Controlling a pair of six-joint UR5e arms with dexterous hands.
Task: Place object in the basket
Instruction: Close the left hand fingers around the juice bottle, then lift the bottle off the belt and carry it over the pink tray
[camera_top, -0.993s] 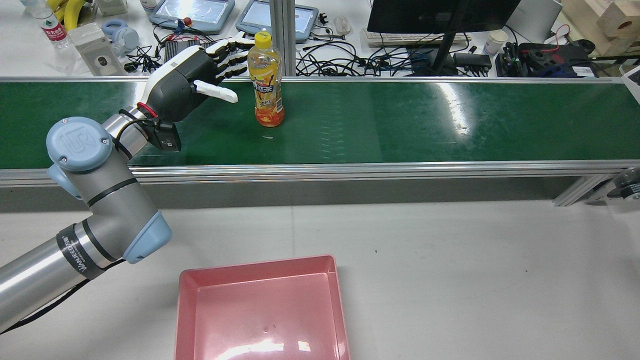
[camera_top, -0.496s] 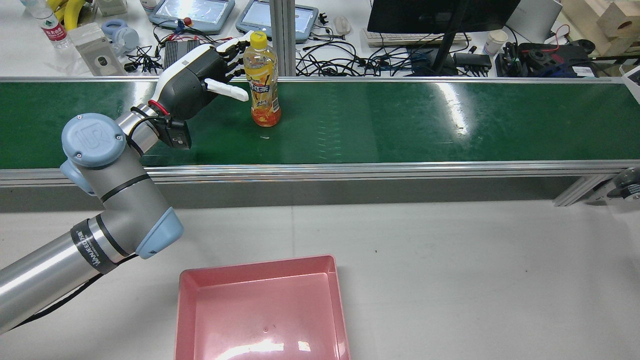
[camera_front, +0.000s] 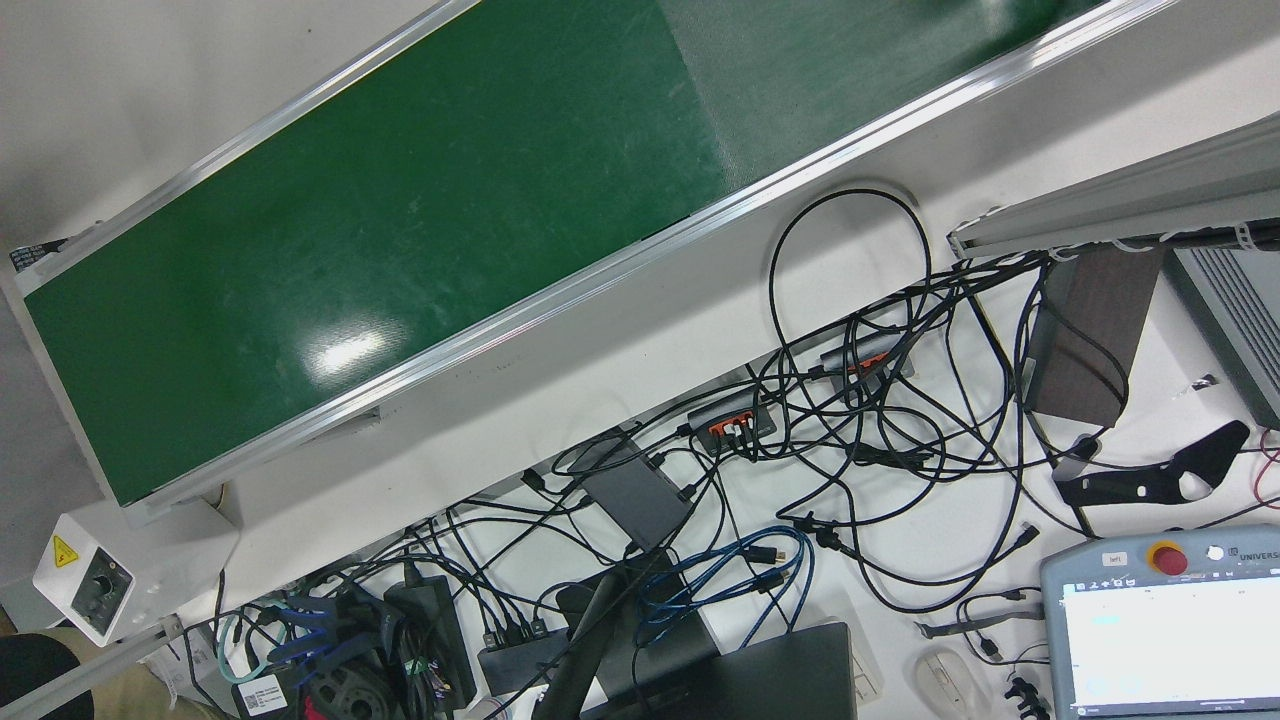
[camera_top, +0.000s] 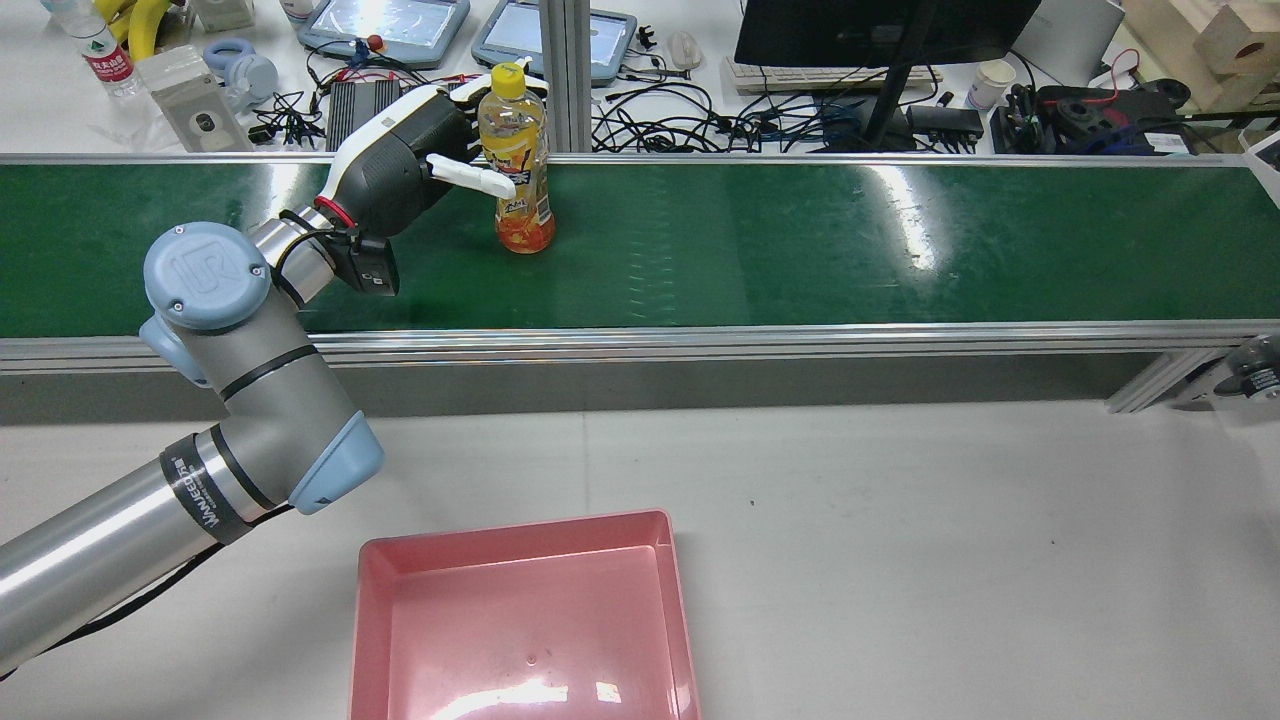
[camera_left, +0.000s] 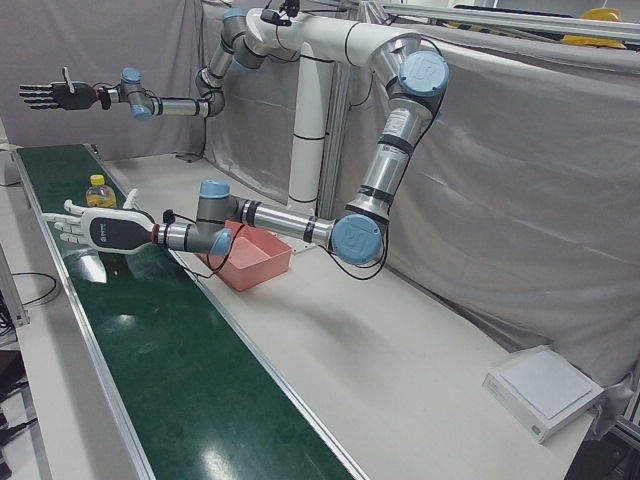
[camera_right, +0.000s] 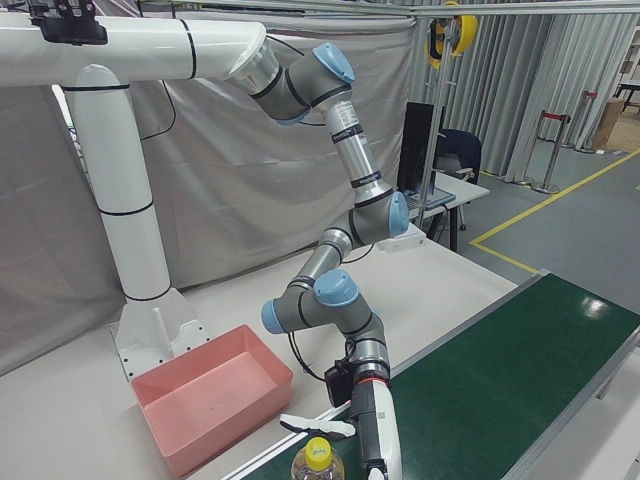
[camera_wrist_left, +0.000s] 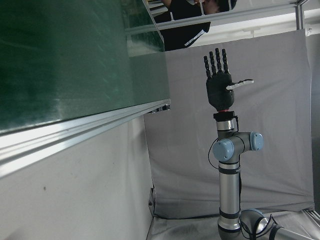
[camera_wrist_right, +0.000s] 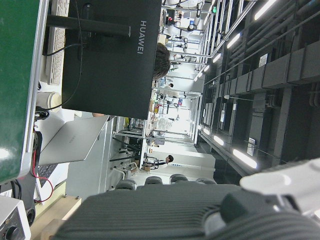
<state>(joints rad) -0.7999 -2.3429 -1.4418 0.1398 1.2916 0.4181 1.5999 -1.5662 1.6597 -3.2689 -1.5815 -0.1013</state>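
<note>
Bottle (camera_top: 515, 160) between left hand's (camera_top: 405, 175) spread fingers (camera_top: 470, 178)

1. The left hand (camera_top: 405, 170) reaches out low toward one o'clock in the rear view, fingers (camera_top: 470, 178) spread apart.
2. The right hand (camera_left: 50, 94) is raised high, away from the left one, fingers straight and apart, holding nothing.

One bottle (camera_top: 514, 160), one pink basket (camera_top: 520, 625), two hands (camera_top: 400, 170) (camera_left: 55, 94).
</note>
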